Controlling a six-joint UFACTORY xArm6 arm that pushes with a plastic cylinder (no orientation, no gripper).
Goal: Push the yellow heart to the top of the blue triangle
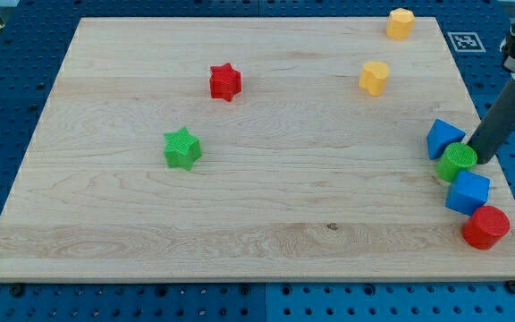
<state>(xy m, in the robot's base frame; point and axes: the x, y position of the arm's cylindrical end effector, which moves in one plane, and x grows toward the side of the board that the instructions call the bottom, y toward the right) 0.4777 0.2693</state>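
My tip [477, 161], a bare rod gripping nothing, is touching the green cylinder [456, 162] just right of the blue triangle [443, 138]. The yellow heart [375, 78] is sitting well up-left of that triangle.

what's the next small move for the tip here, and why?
Probably slide my tip away from the green cylinder and up toward the view's top, to get above the yellow heart. The heart sits up and to the view's left of the blue triangle, while the tip sits right of the triangle, by the cylinder, so pushing from here would only disturb that cluster.
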